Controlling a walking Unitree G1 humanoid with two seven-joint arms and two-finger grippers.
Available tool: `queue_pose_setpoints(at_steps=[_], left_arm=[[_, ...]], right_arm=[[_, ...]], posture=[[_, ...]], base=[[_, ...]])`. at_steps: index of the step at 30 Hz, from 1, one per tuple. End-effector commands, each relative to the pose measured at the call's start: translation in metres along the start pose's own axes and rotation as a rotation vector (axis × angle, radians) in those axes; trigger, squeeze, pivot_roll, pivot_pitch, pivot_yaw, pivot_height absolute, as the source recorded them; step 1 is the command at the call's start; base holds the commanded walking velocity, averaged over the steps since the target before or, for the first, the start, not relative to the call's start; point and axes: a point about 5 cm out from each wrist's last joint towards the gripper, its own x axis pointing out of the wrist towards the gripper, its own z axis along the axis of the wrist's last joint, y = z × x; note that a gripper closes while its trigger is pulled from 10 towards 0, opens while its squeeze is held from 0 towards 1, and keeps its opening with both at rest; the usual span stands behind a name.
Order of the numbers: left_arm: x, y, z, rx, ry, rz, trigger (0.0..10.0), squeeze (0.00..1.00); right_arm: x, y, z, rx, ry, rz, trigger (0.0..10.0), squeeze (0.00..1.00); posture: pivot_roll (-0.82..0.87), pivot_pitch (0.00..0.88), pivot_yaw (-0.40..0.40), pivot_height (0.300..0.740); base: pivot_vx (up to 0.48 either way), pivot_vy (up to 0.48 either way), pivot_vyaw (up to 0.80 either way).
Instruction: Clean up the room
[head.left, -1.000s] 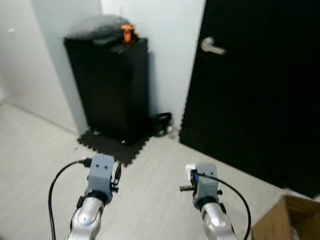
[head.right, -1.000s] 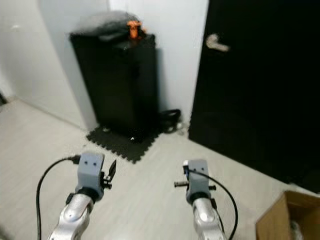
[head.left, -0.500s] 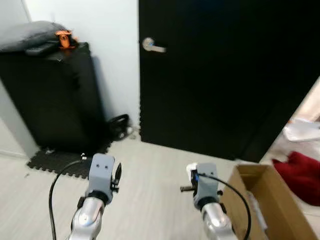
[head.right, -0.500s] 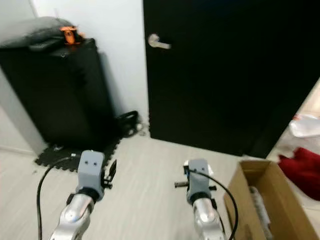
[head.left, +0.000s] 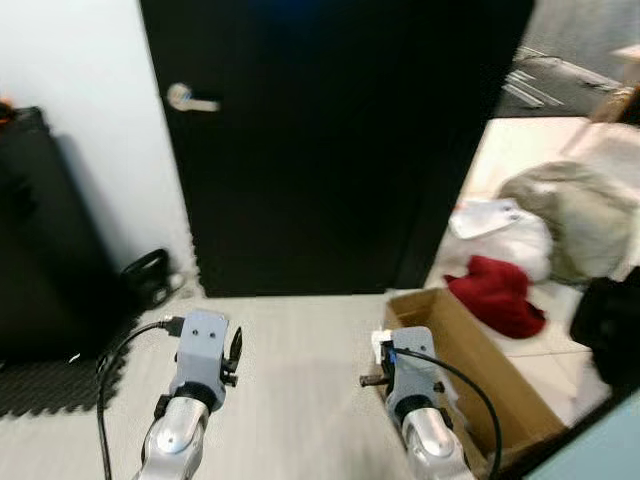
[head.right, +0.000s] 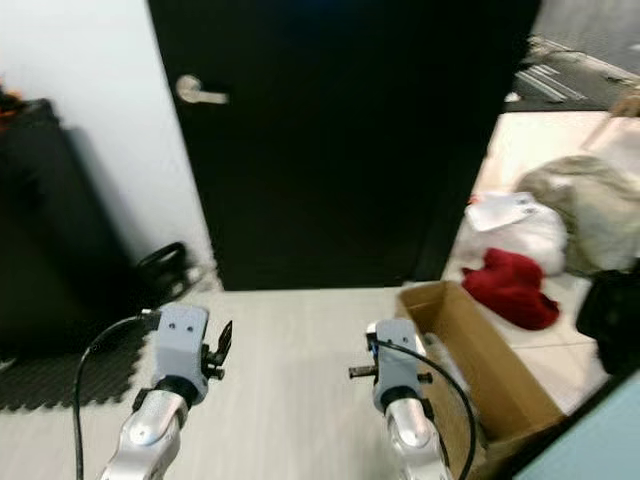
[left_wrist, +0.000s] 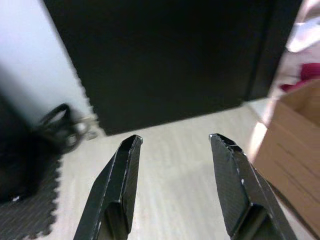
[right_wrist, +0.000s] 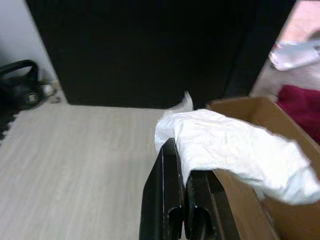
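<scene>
**A:** so where's the trash? I see a crumpled white tissue (right_wrist: 235, 150) pinched between the right gripper (right_wrist: 181, 165) fingers, which are pressed together on one end of it. The rest flops over the near edge of the open cardboard box (head.left: 480, 370).

**B:** yep, and that box sits on the pale wood-look floor (head.left: 290, 370) just right of the right arm, close to the black door (head.left: 330, 140). Left gripper (left_wrist: 172, 142) is holding nothing, fingers spread apart, pointed at the floor in front of the door.

**A:** past the box there's a red cloth (head.left: 497, 293) on the lighter floor, with a white plastic bag (head.left: 500, 225) and a grey-beige bundle (head.left: 575, 215) behind it.

**B:** other side: silver lever handle (head.left: 190, 99) on the door, white wall (head.left: 80, 120), a black cabinet (head.left: 35, 250) on a dark foam mat (head.left: 50, 385), and a black strap-looking thing (head.left: 148, 275) by the baseboard. Kinda blurry though.
</scene>
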Motion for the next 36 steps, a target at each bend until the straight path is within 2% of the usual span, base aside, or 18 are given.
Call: queue_pose_setpoints(at_steps=[1,27,36], left_arm=[[-0.001,0.001,-0.001,0.004,0.007,0.000,10.0,0.00],[-0.002,0.003,-0.001,-0.003,0.004,0.026,10.0,0.00],[-0.002,0.005,-0.003,0.007,0.019,0.051,10.0,0.00]], right_arm=[[-0.001,0.001,-0.003,-0.001,0.011,0.005,10.0,0.00],[0.000,0.003,-0.005,0.011,0.026,0.039,10.0,0.00],[-0.002,0.014,-0.007,-0.017,0.045,0.103,10.0,0.00]], posture=[[0.03,0.060,0.001,0.740],[0.03,0.066,-0.005,0.740],[0.03,0.073,-0.008,0.740]], base=[[0.000,0.000,-0.80],[0.000,0.000,-0.80],[0.000,0.000,0.00]])
